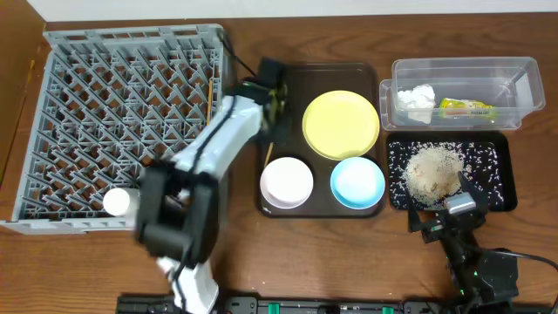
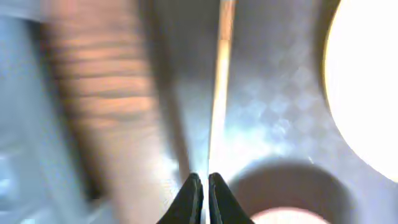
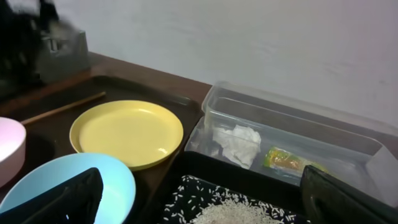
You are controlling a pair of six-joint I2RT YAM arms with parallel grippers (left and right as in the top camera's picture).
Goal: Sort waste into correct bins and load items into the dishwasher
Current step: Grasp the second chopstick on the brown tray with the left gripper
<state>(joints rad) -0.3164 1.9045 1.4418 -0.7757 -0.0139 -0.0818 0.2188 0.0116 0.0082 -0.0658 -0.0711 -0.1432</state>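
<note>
My left gripper is over the back left of the brown tray, fingers together, shut on nothing. The chopsticks run along the tray's left edge. The yellow plate, white-pink bowl and light blue bowl sit on that tray. The grey dish rack fills the left. The clear tub holds a tissue and a wrapper. Rice scraps lie in the black tray. My right gripper hangs open, holding nothing, at that tray's front edge.
In the right wrist view, wide-apart fingers frame the blue bowl, plate and tub. A white round object sits at the rack's front middle. Bare wood lies between the rack and the brown tray.
</note>
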